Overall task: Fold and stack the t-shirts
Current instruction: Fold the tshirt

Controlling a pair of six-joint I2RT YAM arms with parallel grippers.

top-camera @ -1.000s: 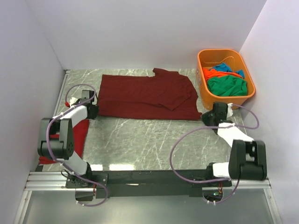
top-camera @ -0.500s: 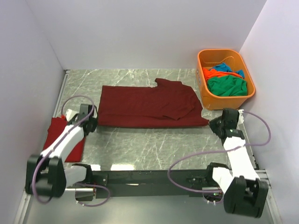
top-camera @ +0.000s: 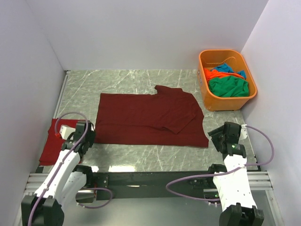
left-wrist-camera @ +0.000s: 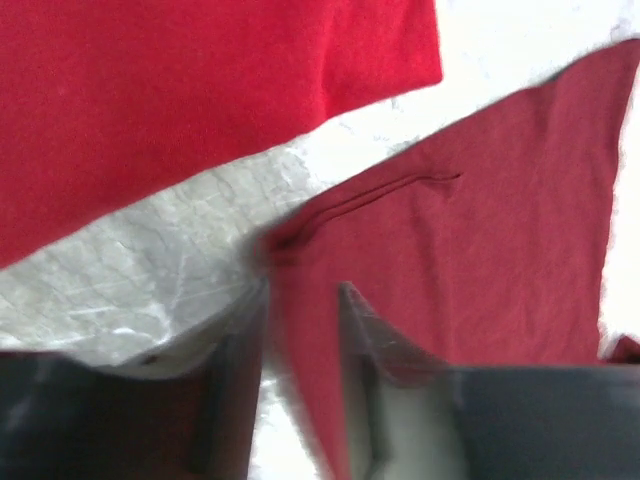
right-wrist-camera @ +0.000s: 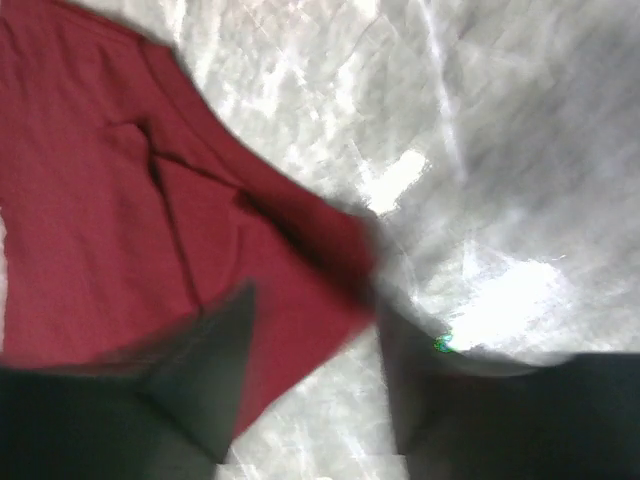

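Note:
The dark maroon t-shirt (top-camera: 150,117) lies spread flat across the middle of the table. My left gripper (top-camera: 87,133) sits at its near left corner, jaws parted. In the left wrist view the maroon hem (left-wrist-camera: 470,260) runs loosely between the left gripper's (left-wrist-camera: 300,335) fingers, with table showing beside it. My right gripper (top-camera: 217,135) is at the near right corner. The right gripper (right-wrist-camera: 310,350) stands open there, the maroon corner (right-wrist-camera: 300,290) lying flat between its fingers. A folded bright red t-shirt (top-camera: 52,143) rests at the left edge, and it also shows in the left wrist view (left-wrist-camera: 200,90).
An orange plastic tub (top-camera: 210,101) stands at the back right, holding crumpled green (top-camera: 228,87), orange (top-camera: 214,74) and blue (top-camera: 226,68) shirts. White walls close in on the left, back and right. The arm bases and black rail (top-camera: 150,178) run along the near edge.
Both arms have drawn back toward the near edge, dragging the maroon shirt with them. Both grippers, shut on its near corners before, now stand parted with the cloth lying loose.

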